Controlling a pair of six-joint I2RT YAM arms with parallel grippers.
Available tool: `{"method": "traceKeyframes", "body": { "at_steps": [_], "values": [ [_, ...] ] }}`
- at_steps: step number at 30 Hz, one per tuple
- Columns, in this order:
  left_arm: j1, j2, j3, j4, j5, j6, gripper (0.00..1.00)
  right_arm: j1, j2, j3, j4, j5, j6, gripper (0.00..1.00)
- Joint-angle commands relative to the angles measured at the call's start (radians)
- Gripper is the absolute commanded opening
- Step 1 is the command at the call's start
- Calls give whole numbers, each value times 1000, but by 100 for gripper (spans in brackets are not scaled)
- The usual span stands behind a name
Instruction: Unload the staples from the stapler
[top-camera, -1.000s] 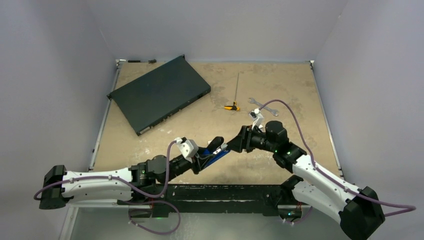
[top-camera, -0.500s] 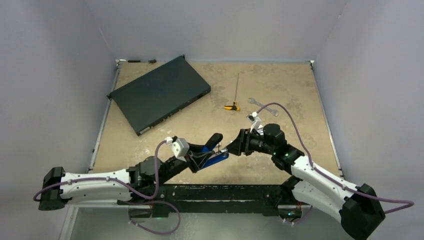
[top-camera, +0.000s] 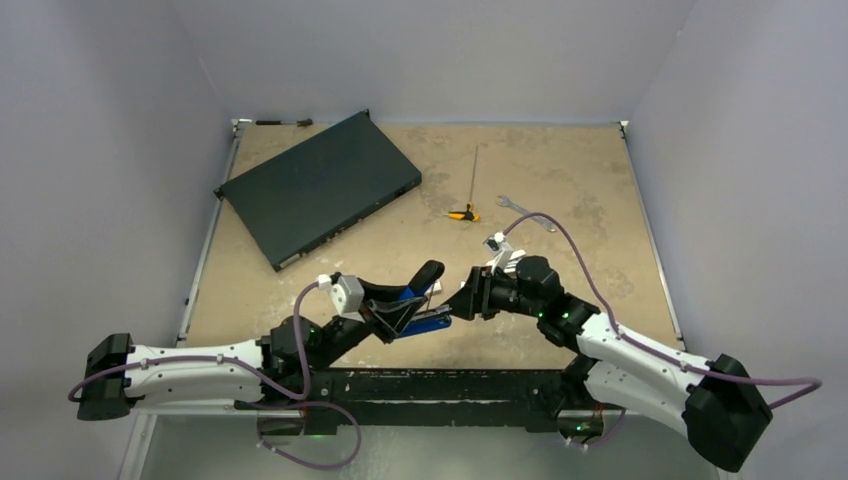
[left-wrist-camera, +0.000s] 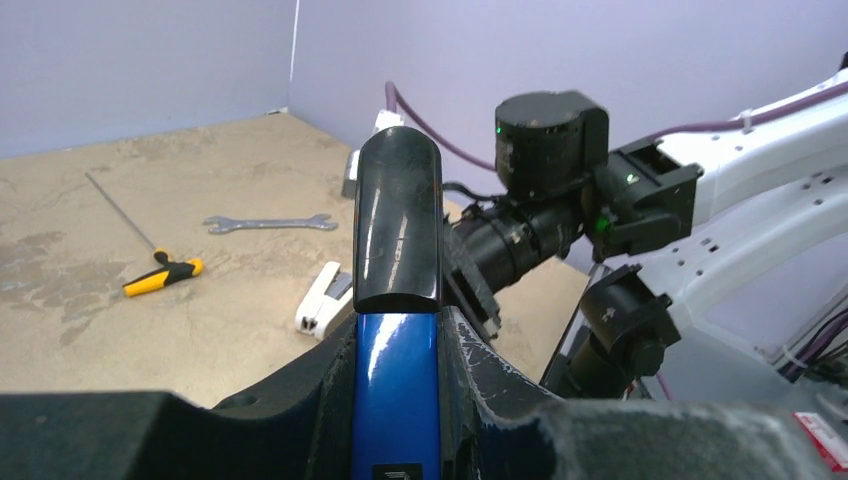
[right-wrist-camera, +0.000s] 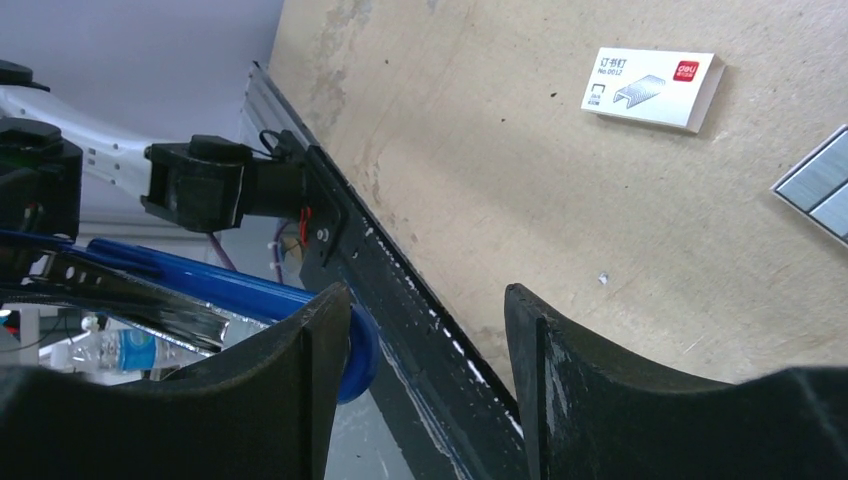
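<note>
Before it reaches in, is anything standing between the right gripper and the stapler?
Nothing visible does. The right gripper has its jaws open right at the blue front end of the stapler, with no object in the gap. The left gripper holds the stapler clamped above the table.

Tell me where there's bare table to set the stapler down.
Bare tan table lies right of the silver wrench, up to the right edge, and near-left, between the flat black box and the left arm. Crowded: the near centre, where the left gripper holds the blue-and-black stapler facing the right gripper, and around the yellow-handled hex key.
</note>
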Motion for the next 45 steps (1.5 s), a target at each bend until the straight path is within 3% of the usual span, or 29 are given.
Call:
{"method": "traceKeyframes", "body": {
  "at_steps": [1,14,34,38,45],
  "values": [
    [-3,-13,16,264,-9,-22,0,50,31,8,21,51,18,60],
    [-2,-26,-21,330,-45,-21,0,143,2,-37,83,121,103,60],
    [-2,12,-40,419,-105,4,0,361,102,4,147,273,187,60],
    [-2,-7,-50,399,-110,-1,0,373,91,23,105,334,193,60],
    [-2,-11,-78,448,-159,3,0,399,77,10,175,381,264,60]
  ]
}}
